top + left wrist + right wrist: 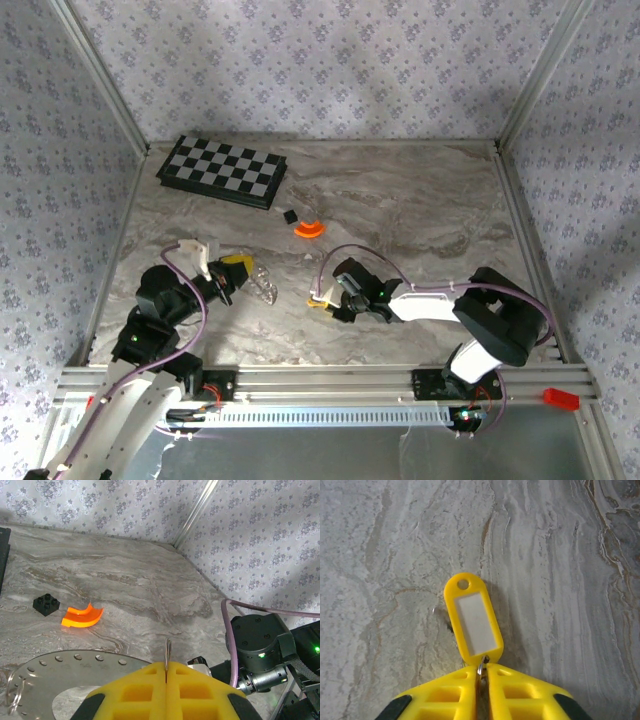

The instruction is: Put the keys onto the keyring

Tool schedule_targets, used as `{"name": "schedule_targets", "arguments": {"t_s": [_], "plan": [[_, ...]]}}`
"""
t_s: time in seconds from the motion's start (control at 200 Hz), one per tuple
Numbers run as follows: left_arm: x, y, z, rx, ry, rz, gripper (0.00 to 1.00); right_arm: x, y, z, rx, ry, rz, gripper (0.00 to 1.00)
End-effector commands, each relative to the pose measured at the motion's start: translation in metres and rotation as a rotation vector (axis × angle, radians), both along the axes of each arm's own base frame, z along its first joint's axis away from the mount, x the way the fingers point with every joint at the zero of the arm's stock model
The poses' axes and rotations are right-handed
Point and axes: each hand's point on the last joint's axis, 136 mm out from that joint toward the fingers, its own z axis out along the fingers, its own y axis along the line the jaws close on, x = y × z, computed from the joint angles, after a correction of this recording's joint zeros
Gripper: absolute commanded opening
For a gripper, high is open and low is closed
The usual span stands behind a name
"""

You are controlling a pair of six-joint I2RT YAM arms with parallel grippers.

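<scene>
1. Near the front-left corner of the grey marbled tabletop [420, 220], the left claw [166, 677] has its yellow foam pads [135, 695] pressed fully together. They pinch a thin metal piece that stands edge-on between them.
2. Just beside those pads hangs the rest of the keyring [55, 680], a flat silvery metal disc with small holes round its rim. From the top camera it juts from the claw toward the table's middle, well above the surface.
3. Toward the middle of the front edge, well apart from the keyring, the right claw [481, 690] points at the left arm. Its yellow pads are drawn almost together on the small wire loop at one end of the key tag.
4. That key tag [474, 620] is an oblong yellow plastic fob with a white label window and a hole at its free end. It lies flat on the marble, pointing away from the claw.
5. Farther back, near the table's middle, sits a small curved orange plastic piece [309, 230], with a small black studded cube [290, 215] just beyond it.
6. At the far-left corner lies a black-and-grey checkered board [222, 170], flat and slightly askew.
</scene>
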Motion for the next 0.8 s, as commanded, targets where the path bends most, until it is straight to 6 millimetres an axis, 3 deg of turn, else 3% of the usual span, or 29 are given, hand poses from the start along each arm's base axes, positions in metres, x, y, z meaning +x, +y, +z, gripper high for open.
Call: {"name": "schedule_targets", "arguments": {"t_s": [0.0,0.37,0.6,0.795], "plan": [[-0.001,-0.002,0.018,-0.032,-0.064,-0.017,0.00,0.002,0.003,0.003,-0.003,0.008,0.010,0.09],[-0.003,-0.002,0.020,-0.037,-0.072,-0.021,0.00,0.003,-0.002,0.018,-0.051,0.009,-0.079,0.01],[-0.005,-0.001,0.021,-0.034,-0.083,-0.016,0.00,-0.009,-0.005,0.037,-0.161,0.187,-0.229,0.00],[-0.009,0.001,0.028,-0.049,-0.114,-0.014,0.00,-0.017,-0.022,0.031,-0.361,0.348,-0.373,0.00]]}}
